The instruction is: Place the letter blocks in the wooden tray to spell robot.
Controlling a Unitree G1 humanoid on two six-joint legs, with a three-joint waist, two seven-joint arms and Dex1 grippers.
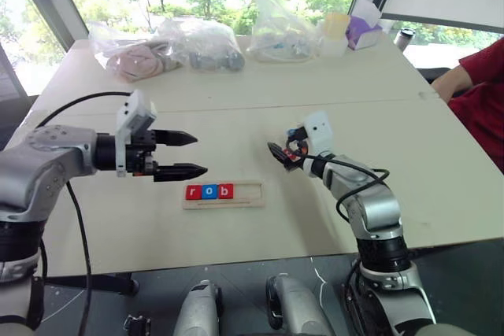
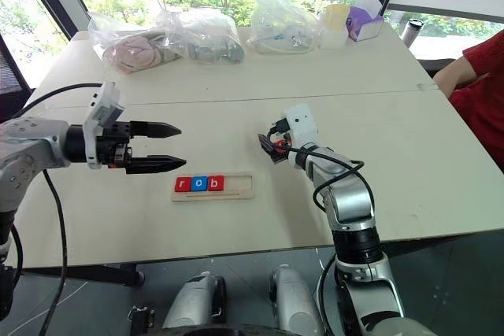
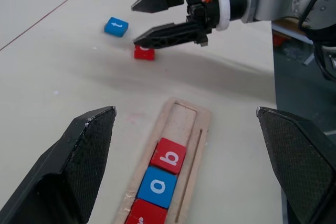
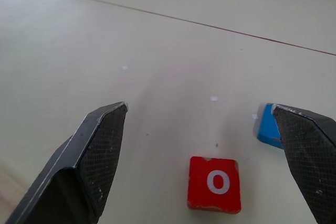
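Pale counter (image 1: 441, 163): wooden tray (image 1: 248, 192) holds r-o-b. Right tool (image 4: 205, 156) open above red o block (image 4: 214, 183); next, grasp it. Left tool (image 1: 187, 155) open, empty.

Three letter blocks (image 1: 209, 191) lie at the wooden tray's (image 1: 246, 194) left end, apparently touching.

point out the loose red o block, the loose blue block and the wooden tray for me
red o block (image 4: 214, 183), right wrist view, on its white letter.
blue block (image 3: 115, 27), left wrist view, middle of its top face.
wooden tray (image 3: 180, 117), left wrist view, bare floor of its unfilled end.
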